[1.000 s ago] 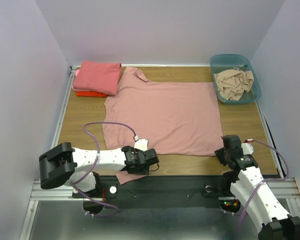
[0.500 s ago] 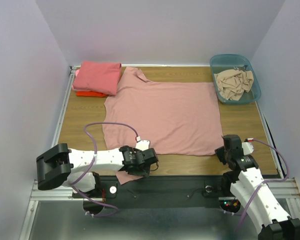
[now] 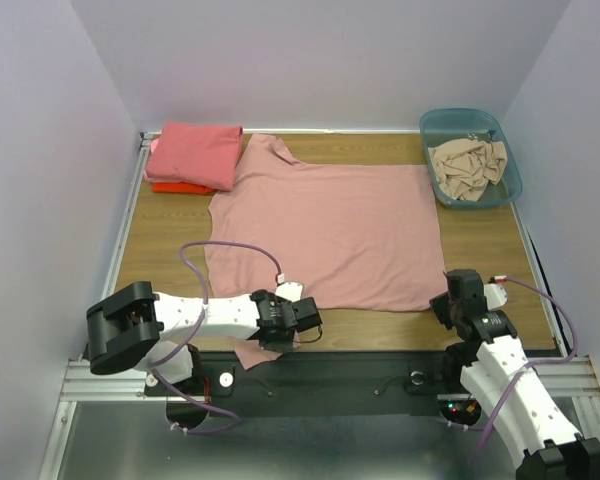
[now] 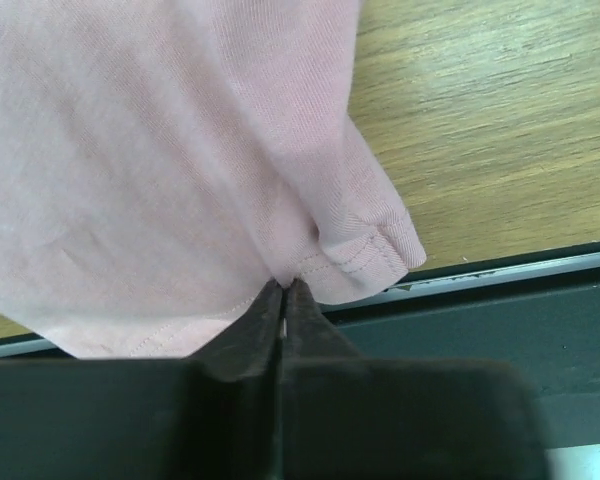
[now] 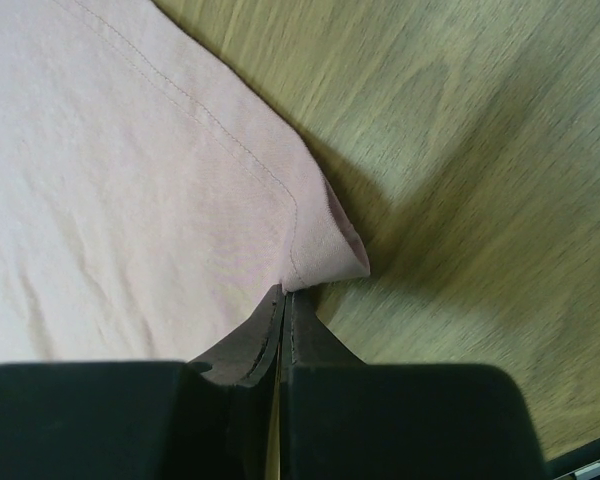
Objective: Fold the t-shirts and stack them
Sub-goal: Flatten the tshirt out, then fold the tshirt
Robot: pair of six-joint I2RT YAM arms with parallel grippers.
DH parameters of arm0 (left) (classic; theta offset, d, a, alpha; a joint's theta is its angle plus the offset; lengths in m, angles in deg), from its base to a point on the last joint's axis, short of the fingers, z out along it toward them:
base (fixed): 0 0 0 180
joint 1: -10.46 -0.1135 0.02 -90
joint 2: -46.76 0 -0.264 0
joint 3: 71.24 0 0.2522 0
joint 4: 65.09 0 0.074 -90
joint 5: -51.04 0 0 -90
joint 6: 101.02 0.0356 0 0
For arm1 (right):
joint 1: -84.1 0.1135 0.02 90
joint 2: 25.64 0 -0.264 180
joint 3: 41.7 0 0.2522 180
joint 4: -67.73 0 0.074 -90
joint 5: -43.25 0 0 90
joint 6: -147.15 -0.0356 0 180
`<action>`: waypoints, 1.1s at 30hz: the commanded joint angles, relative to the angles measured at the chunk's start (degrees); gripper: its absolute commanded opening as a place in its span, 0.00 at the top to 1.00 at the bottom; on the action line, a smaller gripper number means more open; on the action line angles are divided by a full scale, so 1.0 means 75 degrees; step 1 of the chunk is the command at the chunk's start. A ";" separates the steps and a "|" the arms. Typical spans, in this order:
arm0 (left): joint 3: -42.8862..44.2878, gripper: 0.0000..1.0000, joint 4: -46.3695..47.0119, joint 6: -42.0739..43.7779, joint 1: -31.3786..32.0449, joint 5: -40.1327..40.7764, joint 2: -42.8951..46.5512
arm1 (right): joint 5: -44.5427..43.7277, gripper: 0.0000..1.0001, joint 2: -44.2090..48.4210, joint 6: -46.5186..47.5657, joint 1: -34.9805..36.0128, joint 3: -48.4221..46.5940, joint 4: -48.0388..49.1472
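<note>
A large dusty pink t-shirt [image 3: 325,235] lies spread flat across the wooden table [image 3: 165,240]. One sleeve hangs over the near edge. My left gripper [image 3: 285,330] is at that near-left sleeve, and in the left wrist view the gripper [image 4: 283,288] is shut on the stitched sleeve fabric [image 4: 350,260]. My right gripper [image 3: 443,305] is at the shirt's near-right hem corner, and in the right wrist view it [image 5: 283,292] is shut on that corner [image 5: 325,250]. A folded coral-pink t-shirt [image 3: 193,153] rests on a folded orange-red one [image 3: 175,187] at the far left.
A teal bin [image 3: 508,165] holding crumpled beige cloth [image 3: 467,165] stands at the far right corner. The dark metal frame [image 4: 500,330] runs along the table's near edge, just below the left gripper. White walls close in the table on three sides.
My left gripper has shut on the sleeve and shifted slightly right. My right gripper has shut on the hem corner and stayed in place.
</note>
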 commanded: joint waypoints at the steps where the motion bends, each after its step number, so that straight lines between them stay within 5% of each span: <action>1: 0.0006 1.00 -0.0368 -0.0179 -0.0006 0.0498 -0.0359 | -0.0049 0.99 0.0143 0.0073 0.0058 -0.0007 0.0255; 12: 0.0861 1.00 -0.1728 -0.0531 -0.0298 0.2102 -0.0020 | 0.0103 1.00 0.0167 0.0190 0.0058 -0.0393 0.0266; 29: 0.1904 1.00 -0.0287 0.1744 -0.2149 0.3286 0.0332 | -0.0329 0.99 -0.0757 0.0765 0.0058 -0.1343 0.1039; 33: 0.1858 1.00 0.1304 0.3061 -0.2349 0.3112 0.0555 | -0.0622 1.00 -0.1144 0.0776 0.0058 -0.1553 0.1379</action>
